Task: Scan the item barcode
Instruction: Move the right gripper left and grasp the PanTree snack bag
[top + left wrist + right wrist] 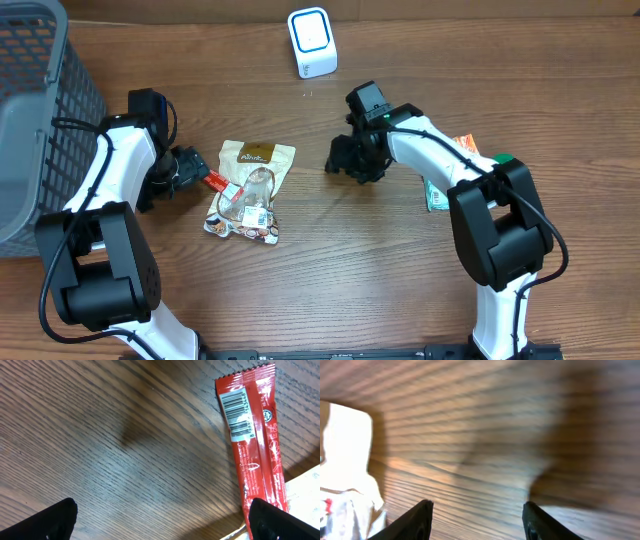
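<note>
- Tabletop (380, 270): dark brown wood with a strong straight grain, showing scattered fine pale specks. No wall or floor of the room falls within any view.
- Basket (30, 110): grey mesh, standing at the far left corner and cut off by the picture edge.
- Scanner (312, 42): white box with a blue-outlined face, upright near the far edge at centre, well apart from both arms.
- Pouch (250, 190): a single one, left of centre. Its tan part lies farthest from the robot, with its clear window and printed part below.
- Wrapper (252, 440): long, red and partly on the wood, with one end on the pouch. Its barcode (239, 414) faces up on a white label near the serrated end. The other end overlaps a pale pouch edge.
- Left tool (160, 522): fingers spread as wide as they go, holding nothing, with bare wood between them. One fingertip (277, 522) overlaps the wrapper's near end in the wrist view; contact cannot be confirmed.
- Right tool (477, 520): fingers parted, nothing gripped, only wood grain between them. The wrist view is blurred, with a pale shape at its left edge that cannot be identified. From overhead the tool sits right of the pouch, apart from it.
- Packets (438, 192): a few lying flat at the right, partly hidden under the right arm.
</note>
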